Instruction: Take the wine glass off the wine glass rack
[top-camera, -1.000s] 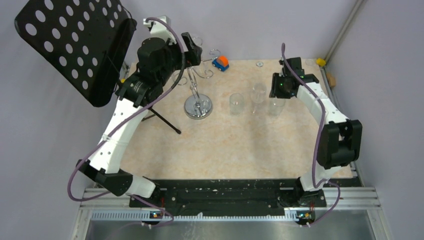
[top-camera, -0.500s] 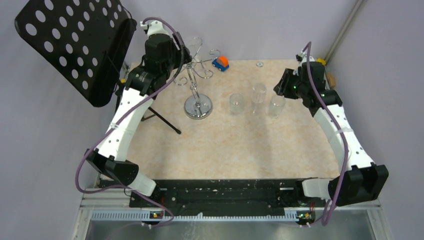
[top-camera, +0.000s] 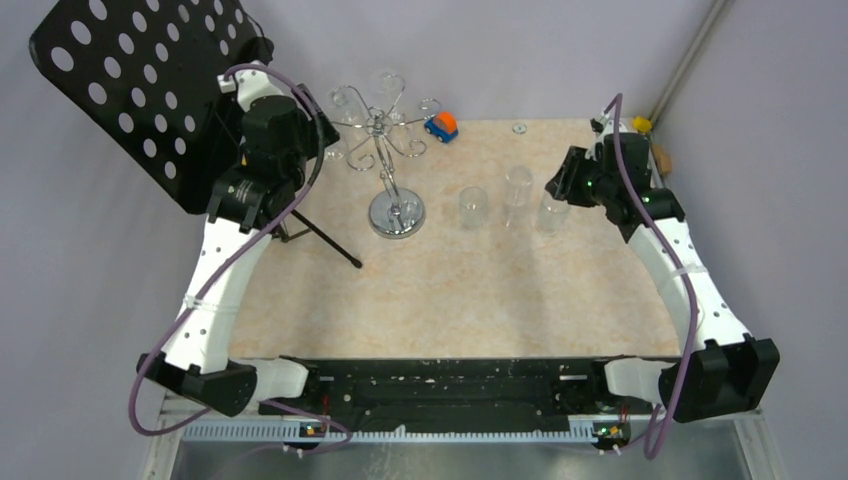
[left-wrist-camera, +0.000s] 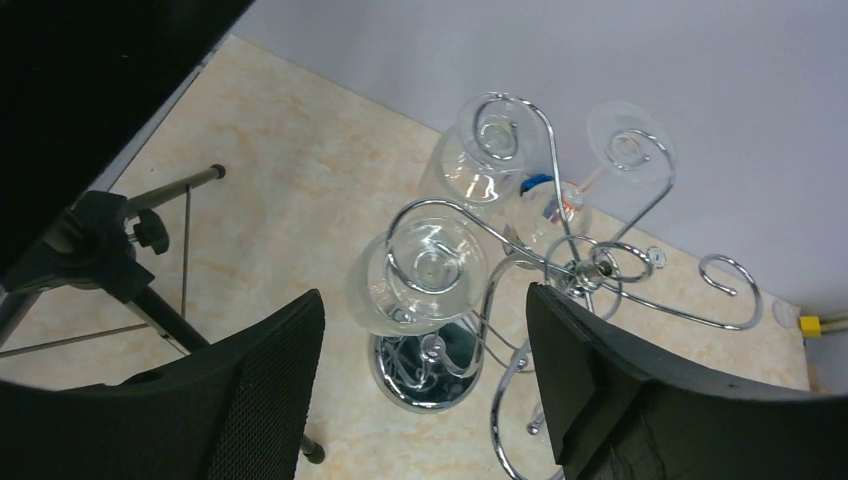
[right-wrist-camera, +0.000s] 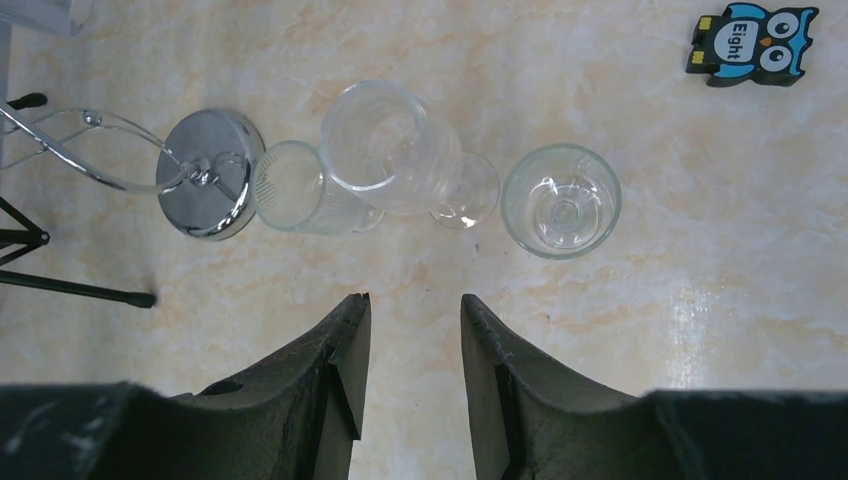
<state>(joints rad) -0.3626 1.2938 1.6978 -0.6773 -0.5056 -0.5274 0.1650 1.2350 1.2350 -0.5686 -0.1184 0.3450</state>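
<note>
The wine glass rack (top-camera: 384, 128) is a chrome stand with curled arms and a round disc base (top-camera: 397, 214), at the back left of the table. In the left wrist view three wine glasses hang upside down from it: the nearest wine glass (left-wrist-camera: 425, 275), one behind it (left-wrist-camera: 485, 150) and a third (left-wrist-camera: 625, 145). My left gripper (left-wrist-camera: 425, 297) is open, level with the rack's top and to its left, apart from it. The nearest glass shows beyond the gap between its fingers (left-wrist-camera: 260, 390), untouched. My right gripper (right-wrist-camera: 415, 305) is open and empty above bare table.
A black perforated music stand (top-camera: 150, 90) on a tripod (left-wrist-camera: 110, 260) stands just left of my left arm. Three glasses stand on the table: a tumbler (right-wrist-camera: 290, 185), a stemmed glass (right-wrist-camera: 400, 150) and a short glass (right-wrist-camera: 560, 200). A toy car (top-camera: 440, 125) and an owl sticker (right-wrist-camera: 750, 40) lie at the back.
My left arm has drawn back to the left, off the rack's top, and its jaws have narrowed a little. The right arm's elbow has swung outward; its gripper has risen.
</note>
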